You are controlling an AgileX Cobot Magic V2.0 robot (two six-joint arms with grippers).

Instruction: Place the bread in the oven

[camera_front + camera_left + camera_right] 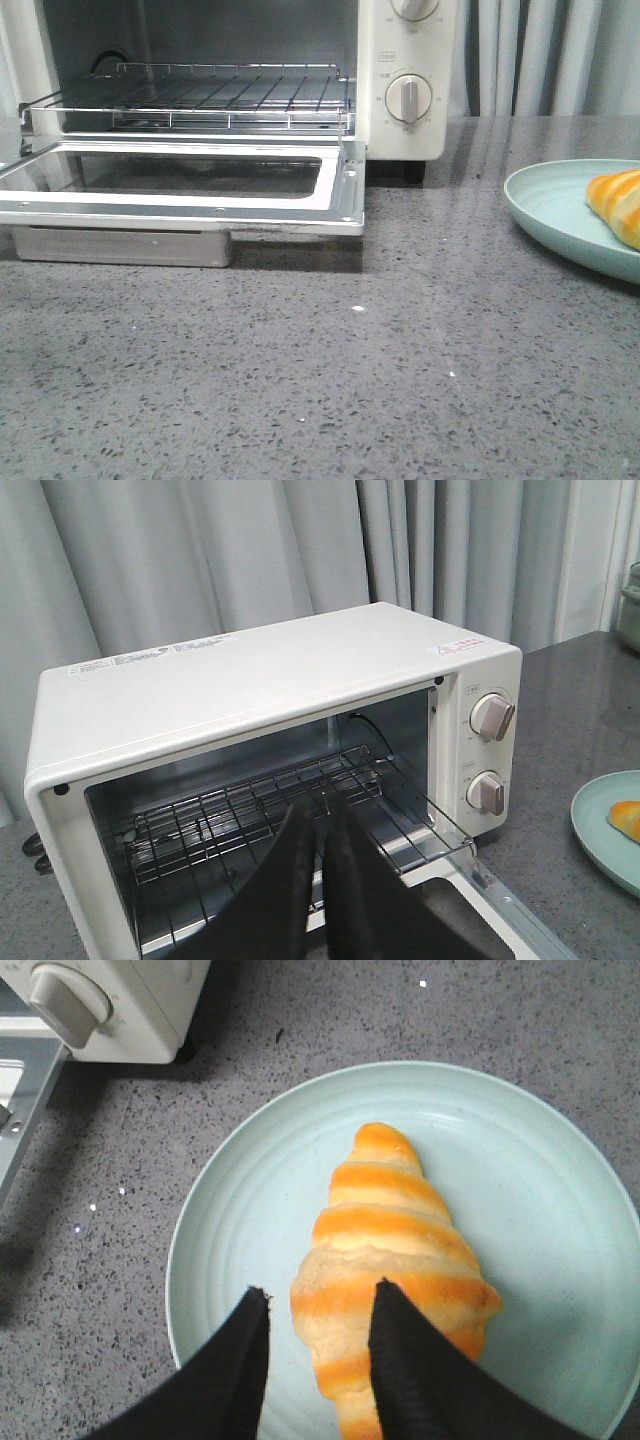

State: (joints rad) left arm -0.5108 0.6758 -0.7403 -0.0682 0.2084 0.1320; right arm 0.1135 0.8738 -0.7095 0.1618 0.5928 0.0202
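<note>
The bread [395,1260], orange with cream ridges, lies on a pale green plate [230,1220]. Its end and the plate [550,205] show at the right edge of the front view, bread [617,203]. My right gripper [318,1305] is open above the bread, one finger over its near half, the other over bare plate beside it. The cream-white oven [250,670] stands open, its glass door [190,190] dropped flat, its wire rack [210,95] bare. My left gripper [320,820] is shut and empty, in front of the oven's opening. Neither gripper shows in the front view.
A metal tray [125,247] lies under the dropped door. Two round dial knobs [408,98] are on the oven's right panel. Grey curtains [200,550] hang behind the oven. The counter [320,380] is grey speckled stone.
</note>
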